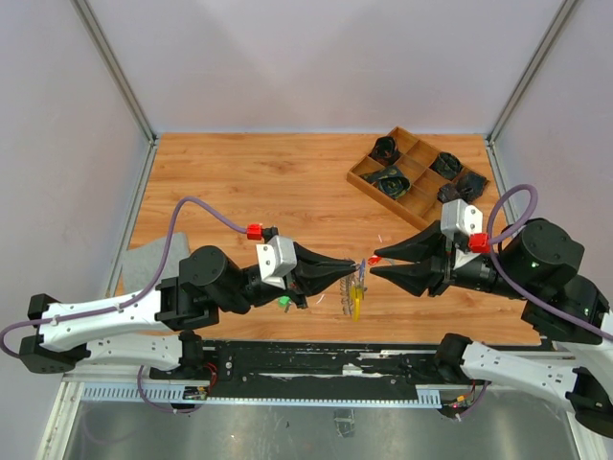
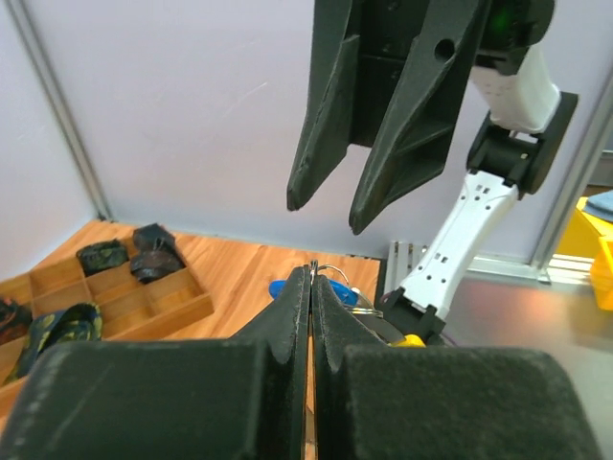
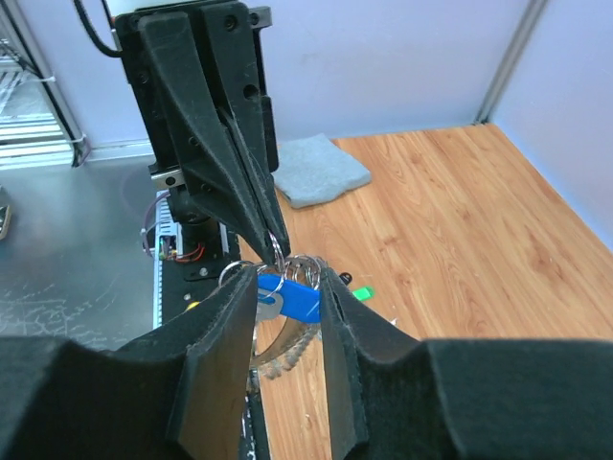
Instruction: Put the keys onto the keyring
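Overhead, keyring (image 1: 356,299) hanging from left claw (image 1: 355,265), right wrist showing blue key (image 3: 299,299)

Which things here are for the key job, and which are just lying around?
For the job:
big silvery coiled wire keyring with yellow piece
small blue-headed metal key
small green-headed key

Just lying about:
brown wooden divided tray
grey folded cloth

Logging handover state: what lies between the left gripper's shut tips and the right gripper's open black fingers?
A blue-headed silver key and thin silvery wire loops hang there, clearest in the right wrist view.
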`<state>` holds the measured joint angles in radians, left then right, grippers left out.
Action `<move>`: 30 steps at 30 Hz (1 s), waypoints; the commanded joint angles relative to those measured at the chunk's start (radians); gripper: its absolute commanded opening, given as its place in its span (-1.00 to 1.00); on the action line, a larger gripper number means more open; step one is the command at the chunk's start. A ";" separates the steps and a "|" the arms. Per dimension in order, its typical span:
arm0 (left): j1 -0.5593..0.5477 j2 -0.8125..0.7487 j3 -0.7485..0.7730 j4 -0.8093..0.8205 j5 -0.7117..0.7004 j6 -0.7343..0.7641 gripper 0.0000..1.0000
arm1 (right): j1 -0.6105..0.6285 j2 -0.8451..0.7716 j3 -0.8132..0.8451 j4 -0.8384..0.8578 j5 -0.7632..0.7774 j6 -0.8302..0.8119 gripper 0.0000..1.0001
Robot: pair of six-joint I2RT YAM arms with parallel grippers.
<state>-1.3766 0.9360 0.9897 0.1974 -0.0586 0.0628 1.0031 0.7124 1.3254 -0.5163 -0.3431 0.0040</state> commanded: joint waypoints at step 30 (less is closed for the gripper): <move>0.004 -0.018 0.046 0.056 0.085 -0.001 -0.99 | 0.006 0.053 -0.028 0.016 -0.186 -0.070 -0.59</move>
<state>-1.3766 0.9356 1.0023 0.2070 0.0208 0.0597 1.0031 0.7689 1.3109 -0.4957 -0.4980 -0.0505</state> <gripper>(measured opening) 0.011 0.215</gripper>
